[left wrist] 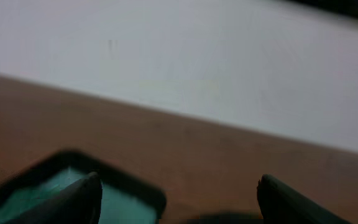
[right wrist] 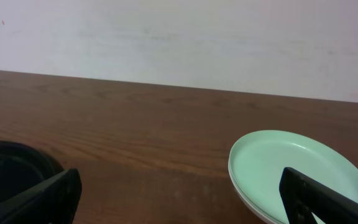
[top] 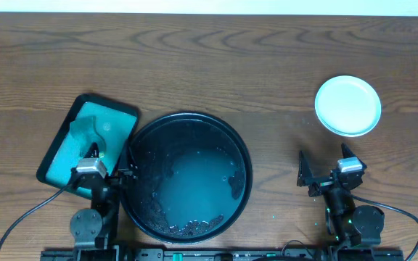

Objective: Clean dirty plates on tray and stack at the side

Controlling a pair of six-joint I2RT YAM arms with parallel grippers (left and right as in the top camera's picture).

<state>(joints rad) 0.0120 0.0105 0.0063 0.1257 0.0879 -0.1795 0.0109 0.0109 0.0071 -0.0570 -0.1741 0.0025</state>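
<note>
The round black tray point(top: 187, 116) lies at the front centre with no plate on it, only a wet film and dark specks point(top: 194, 226) near its front rim. The plates point(top: 347, 105) sit stacked on the table at the right, a mint one on top point(right wrist: 278, 162) with a white rim under it. My left gripper point(top: 111, 158) point(left wrist: 179, 199) hangs open over the right part of the teal tray, beside the black tray. My right gripper point(top: 325, 161) point(right wrist: 179, 193) is open and empty, well above bare table just in front of the stack, its right finger point(right wrist: 316, 199) overlapping the plates in view.
A rectangular teal tray point(top: 56, 156) point(left wrist: 123, 199) with a dark rim lies at the left, with a teal cloth or sponge point(top: 85, 130) in it. The black tray's edge point(right wrist: 11, 165) shows at the left of the right wrist view. A pale wall runs behind the table.
</note>
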